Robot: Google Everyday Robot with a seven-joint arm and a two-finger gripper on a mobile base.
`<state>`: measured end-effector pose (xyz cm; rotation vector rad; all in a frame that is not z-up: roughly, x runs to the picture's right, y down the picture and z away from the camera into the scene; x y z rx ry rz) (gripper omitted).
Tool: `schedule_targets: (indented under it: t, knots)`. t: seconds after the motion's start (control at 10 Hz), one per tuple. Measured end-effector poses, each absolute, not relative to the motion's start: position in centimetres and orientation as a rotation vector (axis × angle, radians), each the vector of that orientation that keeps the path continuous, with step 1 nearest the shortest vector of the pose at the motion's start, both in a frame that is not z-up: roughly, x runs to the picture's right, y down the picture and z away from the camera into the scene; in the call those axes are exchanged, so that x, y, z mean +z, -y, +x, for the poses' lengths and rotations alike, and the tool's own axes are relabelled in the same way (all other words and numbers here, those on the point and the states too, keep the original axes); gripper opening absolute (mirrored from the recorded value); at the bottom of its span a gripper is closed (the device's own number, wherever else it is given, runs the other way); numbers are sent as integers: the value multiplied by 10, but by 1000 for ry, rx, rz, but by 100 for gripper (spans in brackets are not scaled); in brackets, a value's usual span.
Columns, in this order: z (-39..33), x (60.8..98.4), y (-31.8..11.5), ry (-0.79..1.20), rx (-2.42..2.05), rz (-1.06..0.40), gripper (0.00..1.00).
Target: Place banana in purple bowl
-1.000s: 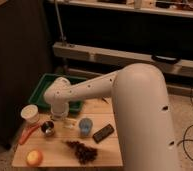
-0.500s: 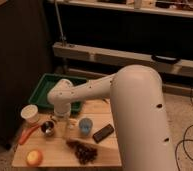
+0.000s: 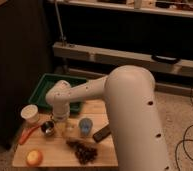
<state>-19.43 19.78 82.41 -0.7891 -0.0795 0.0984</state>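
Note:
My gripper (image 3: 61, 121) hangs at the end of the big white arm, low over the left part of the wooden table (image 3: 55, 159). A pale yellowish shape right under it, between the bowl and the blue cup, looks like the banana (image 3: 66, 131); most of it is hidden by the gripper. The small round dark bowl with a lighter inside just left of the gripper looks like the purple bowl (image 3: 47, 127). I cannot tell whether the gripper touches the banana.
A green tray (image 3: 49, 85) lies at the back of the table. A white cup (image 3: 30, 113) stands at left, an orange carrot (image 3: 27, 134) and a round yellow-orange fruit (image 3: 34, 157) in front. A blue cup (image 3: 85, 126), a dark flat object (image 3: 101, 133) and dark grapes (image 3: 83, 150) lie to the right.
The gripper has come down slightly, over the spot between the bowl and the blue cup. The objects on the table have not visibly moved.

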Motion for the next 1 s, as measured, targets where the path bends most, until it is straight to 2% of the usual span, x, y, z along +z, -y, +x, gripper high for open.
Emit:
schedule_targets:
  t: [0.3,0.4,0.8,1.0]
  knots:
    - [-195,824,-199,21,127,-809,4]
    - [-190,822,-195,-8,159,-811,0]
    - [-163,801,-149,-78,316,-812,0]
    - [-155,767,-106,-11,351,-790,0]
